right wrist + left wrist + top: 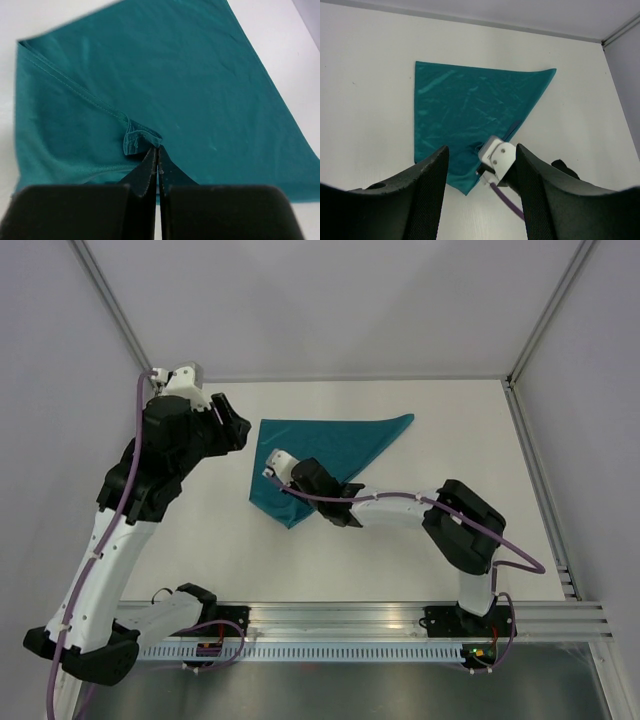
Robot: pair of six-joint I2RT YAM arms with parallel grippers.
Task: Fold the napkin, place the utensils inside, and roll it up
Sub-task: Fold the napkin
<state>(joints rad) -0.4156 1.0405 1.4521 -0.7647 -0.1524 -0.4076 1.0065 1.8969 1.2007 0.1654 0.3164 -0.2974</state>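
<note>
Fold half-made: right gripper [158, 149] pinches hem of dark teal cloth napkin [335, 445], triangular near white worktop's [450, 440] far edge; left gripper [480, 160] hangs wide apart; utensils unseen, rolling not begun.

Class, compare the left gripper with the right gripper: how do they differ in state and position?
The left gripper is open; the right gripper is shut. The left gripper holds nothing, while the right gripper pinches a bunched fold of the napkin. The left gripper sits off the napkin's edge; the right gripper is over the cloth. Both are black.
</note>
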